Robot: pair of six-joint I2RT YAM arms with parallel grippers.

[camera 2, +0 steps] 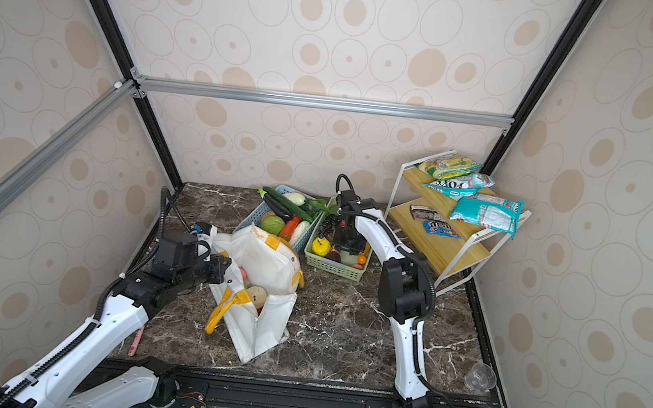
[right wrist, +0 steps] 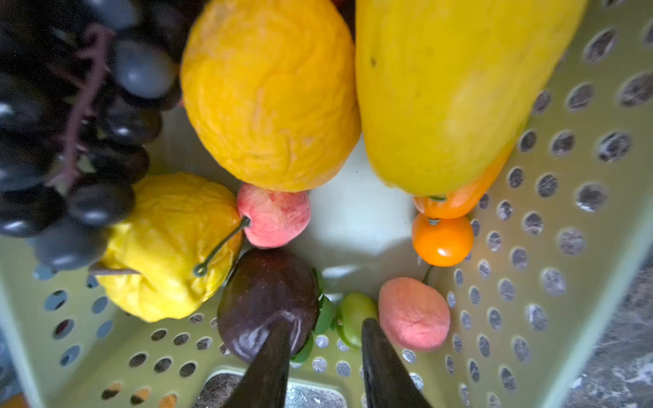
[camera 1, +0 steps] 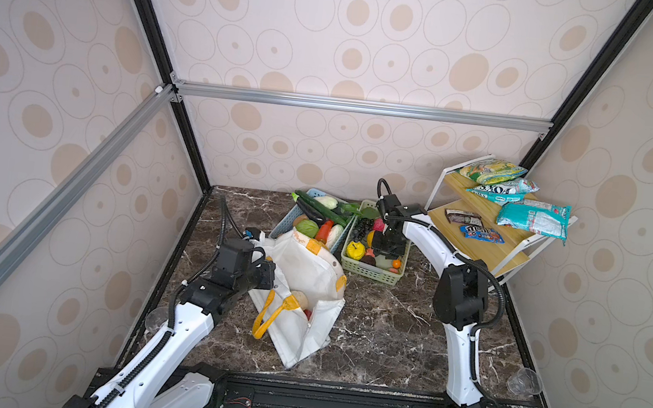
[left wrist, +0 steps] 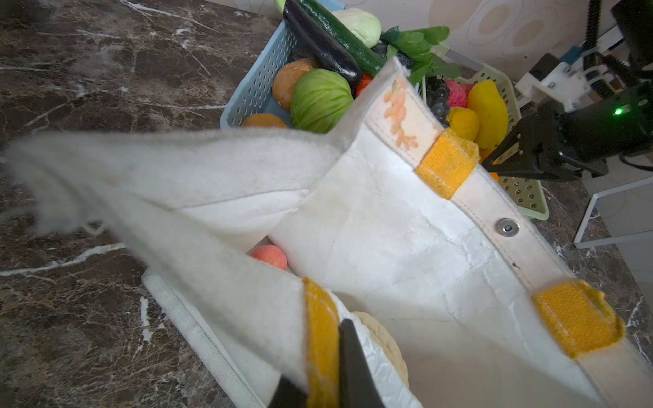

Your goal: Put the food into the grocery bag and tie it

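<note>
White fabric tote (camera 1: 309, 270) part-filled, untied; most glossy toy fruits (right wrist: 268, 95) left in green slotted basket (camera 1: 371, 276). Left gripper (left wrist: 318, 371) clamped on tote rim; right gripper (right wrist: 325, 328) half-open, empty.

The bag (left wrist: 388, 247) is white cloth, fuzzy along its rim, crinkled and matt inside, almost papery. Its tabs (left wrist: 447, 164) are coarse woven yellow-orange webbing, and the snap (left wrist: 507, 227) is shiny metal. The surface (left wrist: 88, 88) looks like polished dark marble with white veins. The green basket (right wrist: 565, 176) and blue basket (left wrist: 254, 95) are smooth perforated plastic. The grapes (right wrist: 134, 70), plum (right wrist: 265, 300) and small orange fruit (right wrist: 442, 240) are glossy. The pink fruit (right wrist: 413, 312) is matt and finely grained, and the orange-yellow fruit (right wrist: 268, 95) has wrinkled skin. The shelf (camera 1: 478, 253) is pale wood on a white painted frame and carries shiny film packets (camera 1: 534, 218). The rail (camera 1: 361, 106) is brushed metal.
</note>
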